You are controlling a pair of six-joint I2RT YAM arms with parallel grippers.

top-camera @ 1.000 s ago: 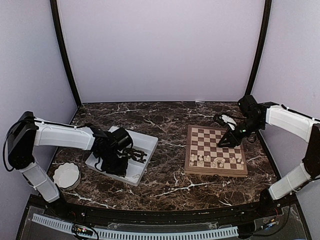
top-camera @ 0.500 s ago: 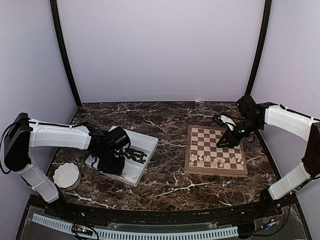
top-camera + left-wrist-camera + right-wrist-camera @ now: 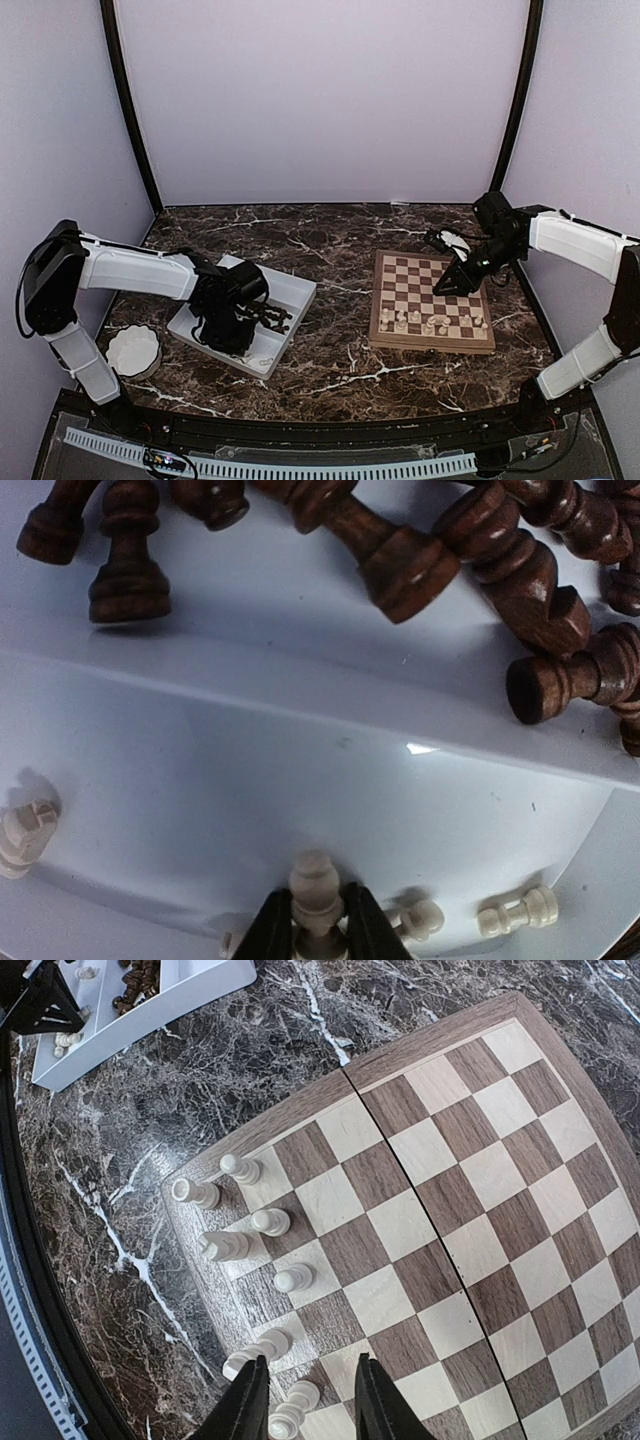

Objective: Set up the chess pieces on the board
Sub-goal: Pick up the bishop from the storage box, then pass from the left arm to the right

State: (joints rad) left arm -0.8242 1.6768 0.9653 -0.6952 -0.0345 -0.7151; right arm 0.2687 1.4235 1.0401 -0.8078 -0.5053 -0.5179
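The board (image 3: 432, 300) lies right of centre, with several cream chess pieces (image 3: 428, 322) standing along its near rows. The right wrist view shows them too (image 3: 270, 1222). My right gripper (image 3: 456, 280) is open and empty above the board (image 3: 470, 1190), and nothing is between its jaws' tips (image 3: 309, 1362). My left gripper (image 3: 228, 326) is down in the white tray (image 3: 292, 286), shut on a cream piece (image 3: 317, 885). Dark brown pieces (image 3: 400, 565) lie heaped in the tray (image 3: 300, 760), with loose cream ones (image 3: 517, 912) beside the fingers.
A white scalloped bowl (image 3: 133, 352) sits at the near left beside the tray. Dark marble table (image 3: 340, 250) lies between tray and board. Purple walls and black posts enclose the back and sides.
My left gripper has shifted a little within the tray, first left and then back right. The right arm has barely moved.
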